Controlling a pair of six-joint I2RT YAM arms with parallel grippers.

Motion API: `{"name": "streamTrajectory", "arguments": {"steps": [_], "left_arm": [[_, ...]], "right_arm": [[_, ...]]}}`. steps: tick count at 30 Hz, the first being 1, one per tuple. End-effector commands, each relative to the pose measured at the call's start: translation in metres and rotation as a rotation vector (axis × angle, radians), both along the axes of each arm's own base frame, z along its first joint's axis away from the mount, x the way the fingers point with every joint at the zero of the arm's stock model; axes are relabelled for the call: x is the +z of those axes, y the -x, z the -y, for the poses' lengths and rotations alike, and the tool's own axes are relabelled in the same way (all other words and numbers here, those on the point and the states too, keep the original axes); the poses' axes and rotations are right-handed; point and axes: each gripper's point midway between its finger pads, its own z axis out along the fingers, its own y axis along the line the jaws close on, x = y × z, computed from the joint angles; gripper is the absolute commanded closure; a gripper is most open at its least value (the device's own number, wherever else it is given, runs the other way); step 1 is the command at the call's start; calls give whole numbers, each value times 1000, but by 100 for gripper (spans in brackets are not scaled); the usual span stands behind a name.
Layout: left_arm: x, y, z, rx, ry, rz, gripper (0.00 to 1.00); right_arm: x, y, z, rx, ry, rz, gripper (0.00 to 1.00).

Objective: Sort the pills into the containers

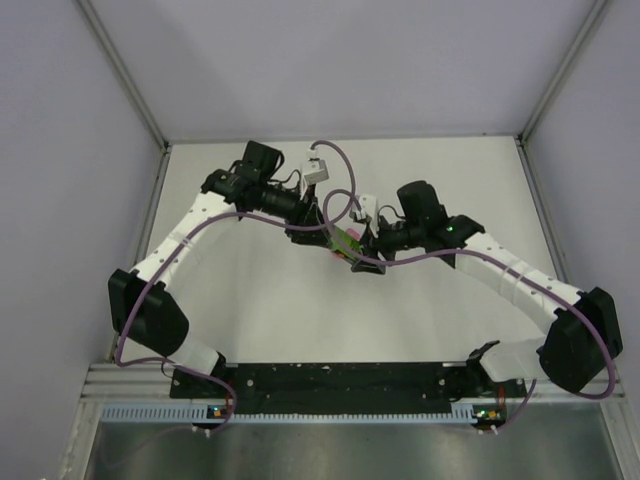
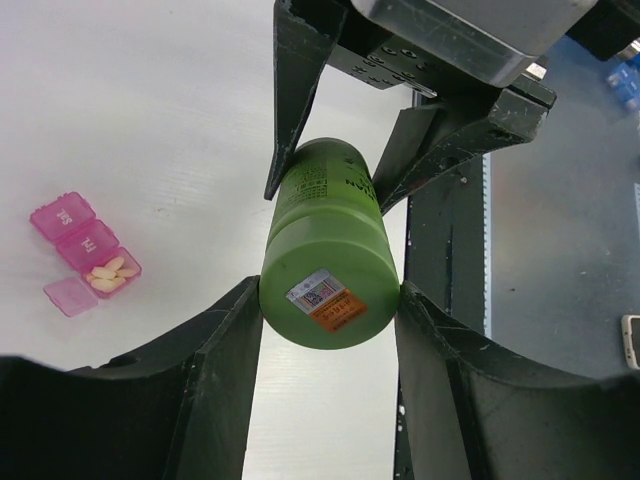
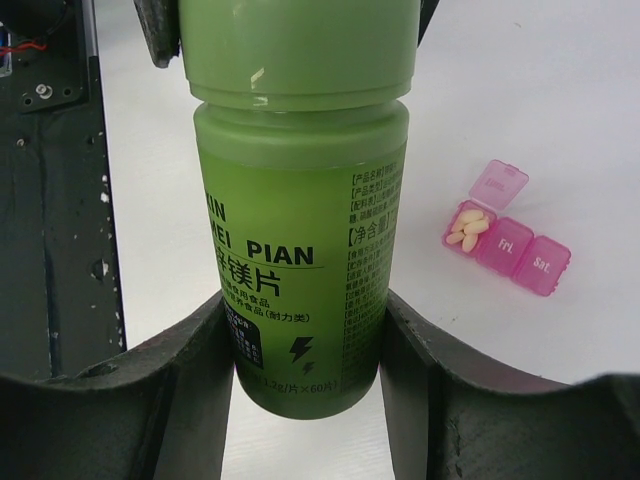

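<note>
Left gripper: both fingers pressed on the wide cap of the green bottle, nothing slack, orange barcode sticker on the cap end facing its camera. Right gripper: clamped on the same bottle at the opposite end, fingers hard against the lower body just under the printed label. So the bottle is bridged between the two tools, cap end toward the left arm. From the top camera the two wrists meet near table centre, a touch toward 12 o'clock. Pill box: pink, on the white table, well apart from the bottle, at 9 o'clock of it in the left wrist view, 3 o'clock in the right wrist view. Three joined compartments show; the end one has its lid flipped open with several pale oblong pills inside, the other two are shut and marked Fri and Sat. Can't tell whether the bottle cap is loosened.
</note>
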Motion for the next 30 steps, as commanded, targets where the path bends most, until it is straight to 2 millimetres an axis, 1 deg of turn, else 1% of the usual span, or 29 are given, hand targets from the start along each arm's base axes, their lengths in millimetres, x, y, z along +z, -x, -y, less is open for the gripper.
{"name": "streamTrajectory", "arguments": {"steps": [1, 12, 18, 20, 22, 24, 26, 27, 28, 30], "left_arm": [[3, 4, 2, -73, -1, 93, 100], [-11, 31, 1, -225, 20, 203, 100], [-19, 36, 1, -267, 7, 267, 100], [-20, 36, 0, -270, 2, 290, 97], [-21, 35, 0, -270, 0, 305, 92], [-19, 32, 1, -257, 1, 320, 84], [-18, 29, 3, -233, 3, 321, 73], [-17, 27, 3, -217, 3, 316, 67], [-14, 24, 4, -195, 7, 313, 58], [-12, 21, 6, -167, 9, 309, 39]], "right_arm": [[38, -1, -19, 71, -92, 69, 100], [48, 30, -26, 225, -128, -80, 100], [47, 39, -27, 269, -134, -132, 100], [47, 41, -27, 283, -141, -148, 100], [48, 43, -27, 284, -142, -152, 100], [47, 42, -27, 281, -139, -150, 100], [48, 41, -27, 276, -138, -145, 100], [47, 40, -26, 272, -135, -138, 100], [47, 39, -26, 267, -130, -134, 100], [46, 37, -25, 256, -124, -119, 100]]}}
